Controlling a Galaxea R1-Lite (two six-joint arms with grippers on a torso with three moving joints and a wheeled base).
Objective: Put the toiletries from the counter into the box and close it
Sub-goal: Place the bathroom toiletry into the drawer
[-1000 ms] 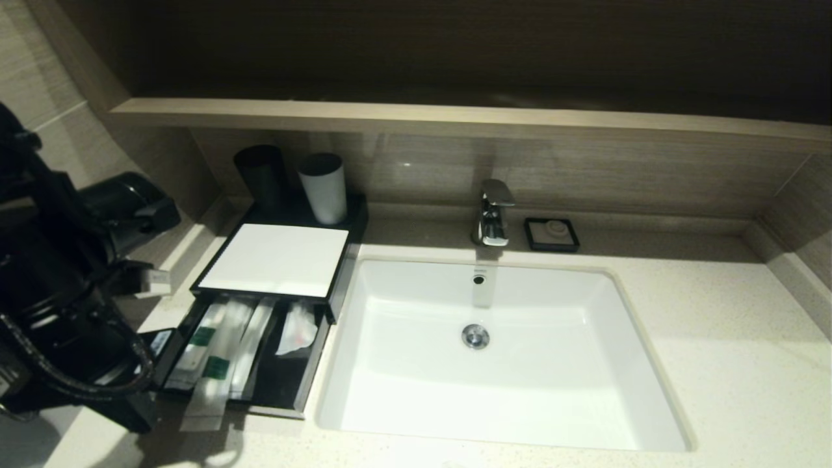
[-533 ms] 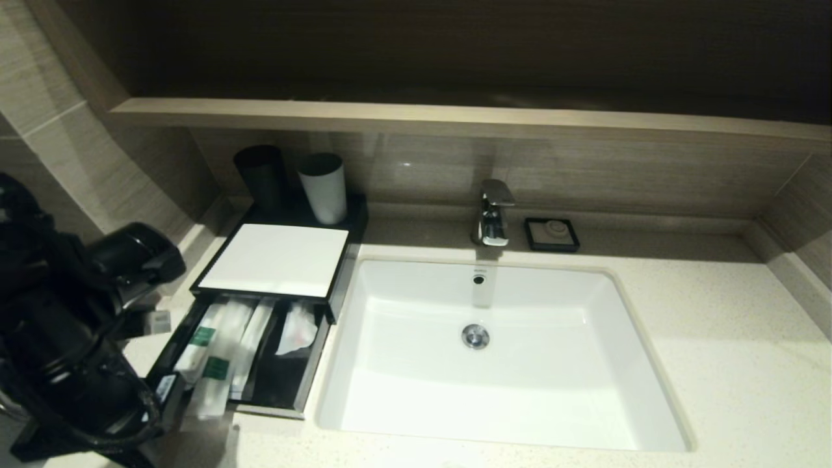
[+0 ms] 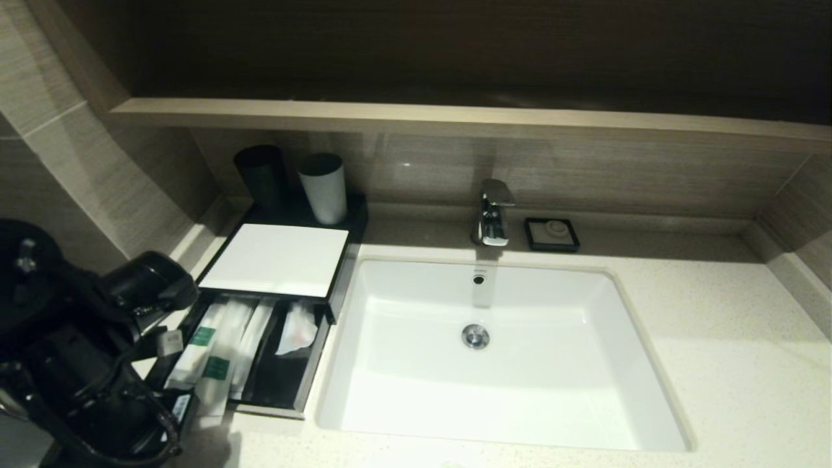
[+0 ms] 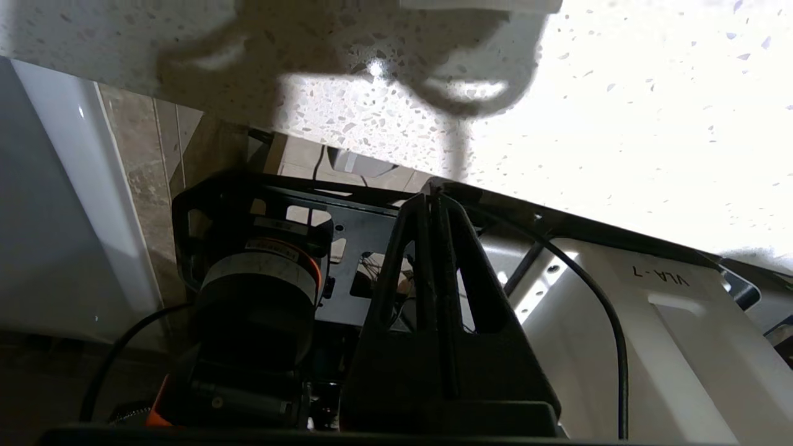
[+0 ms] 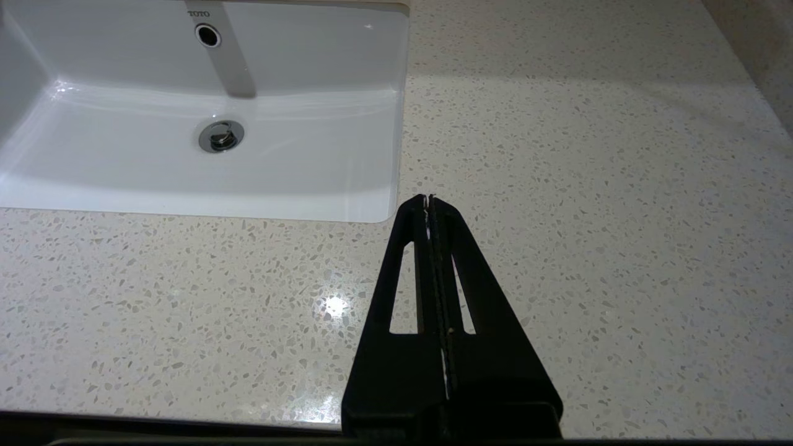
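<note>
Head view: the box [image 3: 273, 260] sits at the back left of the tabletop [image 3: 728, 338], just left of the white basin [image 3: 494, 364]. Its white top panel is bare, and a black cup [image 3: 261, 174] and a white cup [image 3: 323, 187] stand side by side at its far end. The drawer [image 3: 286, 383] is pulled out toward the robot. Its left compartment holds the toiletries [image 3: 218, 351], several long translucent packets lying lengthwise side by side, two with green labels; the longest one sticks out past the drawer's front edge. The right compartment holds a small crumpled white sachet [image 3: 297, 331] at its far end, with bare black floor nearer the front. A tap [image 3: 493, 213] and a small black soap dish [image 3: 552, 234] stand behind the basin. The left arm [image 3: 78, 351] fills the lower left corner, next to the drawer's left side; its pincer is hidden there.

Left wrist view: the left pincer [image 4: 432, 199] has its two black fingers pressed flat together, holding nothing. It points at the robot's own frame and a white panel marked VLA-7 [image 4: 663, 279], with the speckled tabletop edge beyond.

Right wrist view: the right pincer [image 5: 429, 199] is likewise closed tight and empty, hovering over bare tabletop just beside the basin's corner, well apart from the box
</note>
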